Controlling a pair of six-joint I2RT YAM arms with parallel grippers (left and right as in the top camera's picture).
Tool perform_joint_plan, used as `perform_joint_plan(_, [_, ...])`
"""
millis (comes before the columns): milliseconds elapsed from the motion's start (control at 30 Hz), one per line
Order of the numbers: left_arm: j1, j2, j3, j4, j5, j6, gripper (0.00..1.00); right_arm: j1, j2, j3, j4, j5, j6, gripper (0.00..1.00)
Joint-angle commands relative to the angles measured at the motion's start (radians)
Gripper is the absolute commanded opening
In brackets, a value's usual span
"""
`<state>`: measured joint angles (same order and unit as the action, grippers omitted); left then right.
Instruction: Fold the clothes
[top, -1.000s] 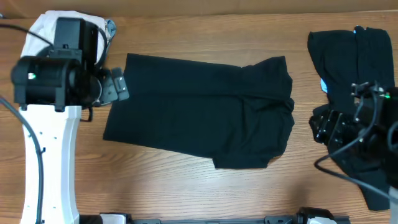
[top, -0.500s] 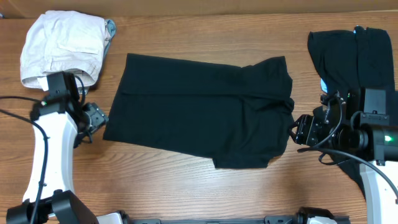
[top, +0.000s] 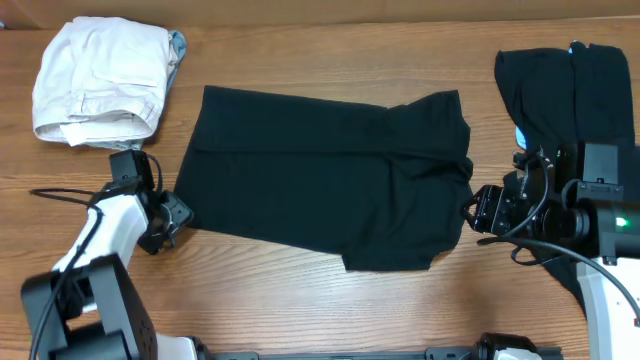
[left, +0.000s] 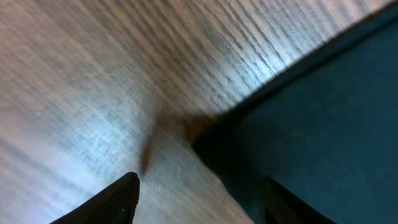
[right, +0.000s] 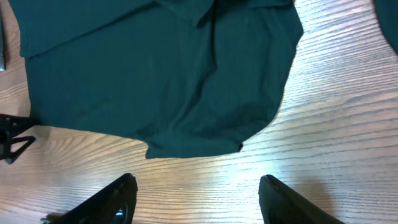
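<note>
A black garment (top: 320, 180) lies spread flat in the middle of the table; it also shows in the right wrist view (right: 155, 74). My left gripper (top: 172, 215) is open, low at the garment's near left corner (left: 261, 143), with one finger over the cloth and one over bare wood. My right gripper (top: 480, 210) is open and empty, just right of the garment's right edge, above the wood (right: 196, 199). A second pile of black clothes (top: 570, 90) lies at the far right, partly under my right arm.
A folded white garment (top: 100, 75) sits at the back left corner with a bit of light blue cloth (top: 177, 45) beside it. A small blue item (top: 521, 137) peeks out by the black pile. The wooden table (top: 300, 290) runs along the front.
My left arm has swung from the back left down to the garment's near left corner. My right gripper has moved left to the garment's right edge and stayed there.
</note>
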<state>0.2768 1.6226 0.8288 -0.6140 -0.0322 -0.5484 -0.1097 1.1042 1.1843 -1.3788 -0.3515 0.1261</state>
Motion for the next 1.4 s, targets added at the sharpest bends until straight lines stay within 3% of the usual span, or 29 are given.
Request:
perform_joint_plan(0, [-0.002, 0.063, -0.007, 0.043, 0.012, -0.016, 0.59, -0.003, -0.008, -0.002, 0.005, -0.009, -0.010, 0.66])
perform_joint_plan(167, [-0.002, 0.123, -0.007, 0.111, 0.052, -0.016, 0.57, -0.003, -0.008, -0.002, 0.005, -0.009, -0.010, 0.66])
perform_joint_plan(200, [-0.002, 0.130, -0.007, 0.119, 0.052, -0.016, 0.53, -0.003, -0.008, -0.002, 0.005, -0.009, -0.010, 0.66])
perform_joint_plan(367, [-0.008, 0.143, -0.007, 0.118, 0.052, -0.013, 0.04, -0.003, -0.008, -0.002, 0.003, -0.009, -0.010, 0.66])
perform_joint_plan(567, [-0.029, 0.143, -0.006, 0.072, 0.060, 0.003, 0.06, -0.003, -0.008, -0.002, -0.008, -0.008, -0.010, 0.66])
perform_joint_plan(633, [-0.029, 0.143, -0.006, 0.055, 0.059, 0.035, 0.20, -0.003, -0.008, -0.002, -0.010, -0.008, -0.010, 0.66])
perform_joint_plan(733, [-0.029, 0.143, -0.002, 0.025, 0.059, 0.071, 0.57, -0.003, -0.008, -0.002, -0.008, -0.008, -0.010, 0.66])
perform_joint_plan(800, [-0.029, 0.143, 0.005, 0.005, 0.060, 0.074, 0.63, -0.003, -0.008, -0.002, -0.009, -0.006, -0.010, 0.66])
perform_joint_plan(1100, [-0.029, 0.143, 0.010, -0.055, 0.070, 0.083, 0.61, -0.003, -0.008, -0.002, -0.017, -0.006, -0.010, 0.67])
perform_joint_plan(1367, [-0.029, 0.143, 0.009, -0.036, 0.048, 0.108, 0.47, -0.003, -0.008, -0.002, -0.017, -0.006, -0.010, 0.67])
